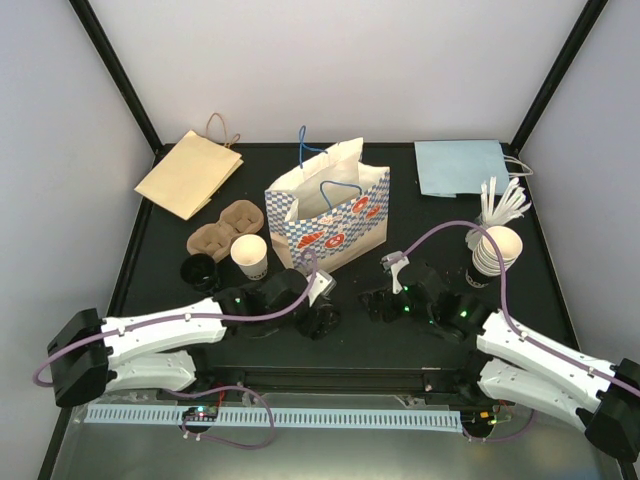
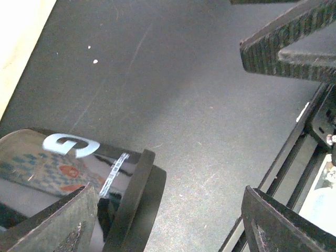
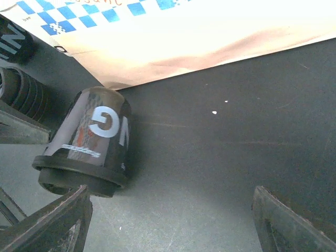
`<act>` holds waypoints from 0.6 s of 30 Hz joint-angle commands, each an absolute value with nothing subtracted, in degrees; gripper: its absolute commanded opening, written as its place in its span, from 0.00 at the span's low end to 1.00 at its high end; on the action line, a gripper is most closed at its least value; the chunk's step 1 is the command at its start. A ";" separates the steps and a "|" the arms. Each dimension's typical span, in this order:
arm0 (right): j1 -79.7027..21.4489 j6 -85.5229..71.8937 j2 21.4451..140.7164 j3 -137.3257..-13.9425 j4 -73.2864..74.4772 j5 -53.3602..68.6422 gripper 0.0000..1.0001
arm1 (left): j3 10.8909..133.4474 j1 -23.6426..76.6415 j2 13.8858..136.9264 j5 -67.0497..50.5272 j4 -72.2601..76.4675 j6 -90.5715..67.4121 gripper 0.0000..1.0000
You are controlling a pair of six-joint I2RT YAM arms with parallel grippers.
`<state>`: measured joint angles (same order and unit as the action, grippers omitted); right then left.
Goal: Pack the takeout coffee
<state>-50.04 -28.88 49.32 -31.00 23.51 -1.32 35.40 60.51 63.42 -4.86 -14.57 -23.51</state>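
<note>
From above, three paper bags dot the matte desk (image 1: 350, 350): tan bag (image 1: 188, 172) at ten o'clock, checkered bag (image 1: 330, 215) central, blue bag (image 1: 460, 167) at one; left wrist, left claw (image 2: 170, 202) gapes empty, one glossy lidded cup (image 2: 63, 163) at seven; right wrist, right claw (image 3: 170, 194) likewise.

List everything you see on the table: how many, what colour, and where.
patterned paper bag: one, blue and white checks, standing at centre
flat paper bag: one, brown, back left
flat bag: one, light blue, back right
cup carrier: one, brown cardboard, left of centre
paper cup: one, white, upright by the carrier
round item: one, black, left of the paper cup
stacked cups: one stack, white, right
sticks: bunch, white, behind the stack
lidded cup: one, black, on its side
left hand: open
right hand: open
</note>
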 commanded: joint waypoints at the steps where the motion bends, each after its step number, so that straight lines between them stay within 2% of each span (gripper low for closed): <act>1: -49.75 -30.70 48.58 -30.64 22.96 -3.36 0.86 | 39.10 62.74 66.03 -0.81 -16.85 -22.63 0.78; 5: -49.82 -30.83 47.98 -29.79 21.99 -2.79 0.86 | 40.89 64.40 67.79 1.59 -20.48 -23.29 0.82; 9: -49.83 -30.63 47.98 -29.34 21.04 -2.08 0.85 | 41.74 64.62 67.46 4.45 -24.26 -23.34 0.83; 18: -49.81 -29.11 49.79 -30.54 20.46 -0.93 0.85 | 40.86 64.51 68.15 1.81 -24.19 -22.34 0.74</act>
